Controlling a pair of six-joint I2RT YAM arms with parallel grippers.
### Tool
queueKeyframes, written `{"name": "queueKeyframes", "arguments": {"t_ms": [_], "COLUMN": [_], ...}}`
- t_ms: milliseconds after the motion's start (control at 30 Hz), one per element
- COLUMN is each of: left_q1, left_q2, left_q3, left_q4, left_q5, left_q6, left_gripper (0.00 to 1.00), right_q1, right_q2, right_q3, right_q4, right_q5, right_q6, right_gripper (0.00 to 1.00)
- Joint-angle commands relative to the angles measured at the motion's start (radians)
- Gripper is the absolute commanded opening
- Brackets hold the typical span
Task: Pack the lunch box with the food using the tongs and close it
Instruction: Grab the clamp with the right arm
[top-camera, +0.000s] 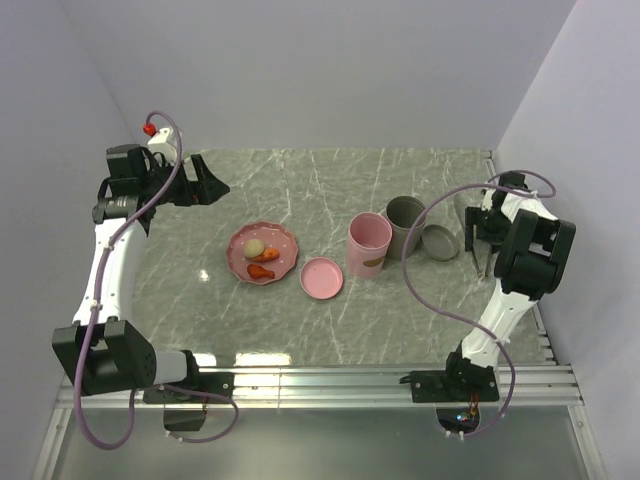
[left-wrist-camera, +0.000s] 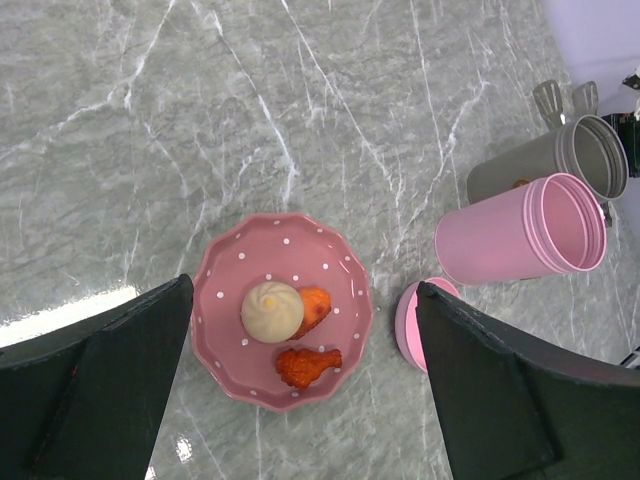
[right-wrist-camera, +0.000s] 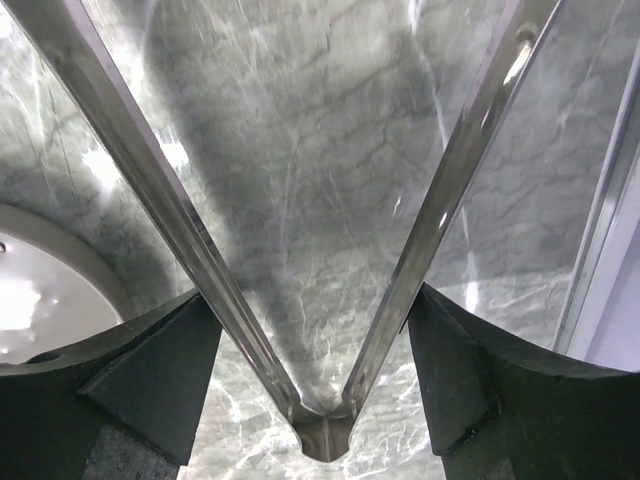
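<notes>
The tongs (right-wrist-camera: 155, 190) are grasped by the right gripper (right-wrist-camera: 312, 300); the left gripper (left-wrist-camera: 303, 285) is released; the food (left-wrist-camera: 272, 310) lies unpacked on the plate (left-wrist-camera: 225, 270).

Bright, even light falls from above, and shadows on the table (top-camera: 330, 190) are soft and short. In the top view a white glare patch lies at 7 o'clock. In the left wrist view glare burns out the marble at 9 o'clock, and the left fingers (left-wrist-camera: 90, 390) are near-black. In the right wrist view the tongs (right-wrist-camera: 150, 185) are blurred, glinting at 1 o'clock, with a blown-out white patch at 8 o'clock.
</notes>
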Motion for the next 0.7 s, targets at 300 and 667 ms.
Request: {"name": "queueKeyframes", "arguments": {"t_ms": [300,667], "left_q1": [0.01,0.015], "left_q2": [0.03,0.042], "left_q3": [0.034,0.03], "left_q4": [0.027,0.029], "left_q5": [0.055,0.054], "left_q6": [-0.016,-0.022], "left_gripper": [0.99,0.99], "right_q1": [-0.004,-0.007], "right_q2": [0.062,0.016], "right_q3": [0.07,0.05], "right_q4": [0.016,0.031], "right_q5": [-0.043,-0.095], "right_q6": [-0.031,-0.03], "right_gripper": [0.85,0.7]}}
